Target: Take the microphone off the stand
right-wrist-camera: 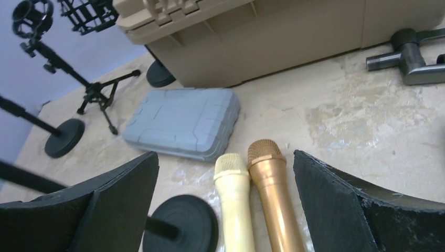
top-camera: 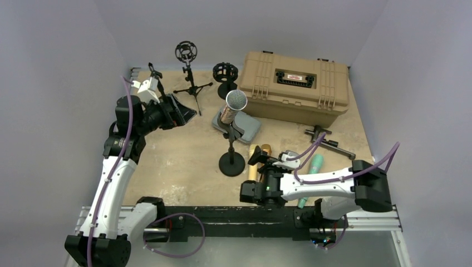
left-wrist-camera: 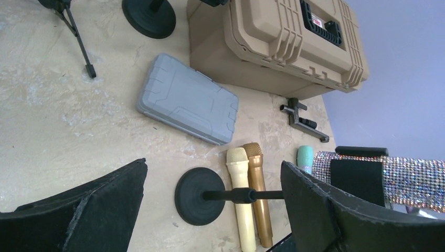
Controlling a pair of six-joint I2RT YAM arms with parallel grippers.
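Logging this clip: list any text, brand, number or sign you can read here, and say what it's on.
Red-and-white label on the lid of the tan case: it carries print, but it is too small and blurred to read in any view.
No other writing, number or sign shows in these pictures.

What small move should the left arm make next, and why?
Probably ease the left gripper rightward toward the handle of the microphone. Its jaws stand open and empty, apart from the microphone, which sits tilted in the clip of the stand. The right gripper, also open, is low beside the stand's base.
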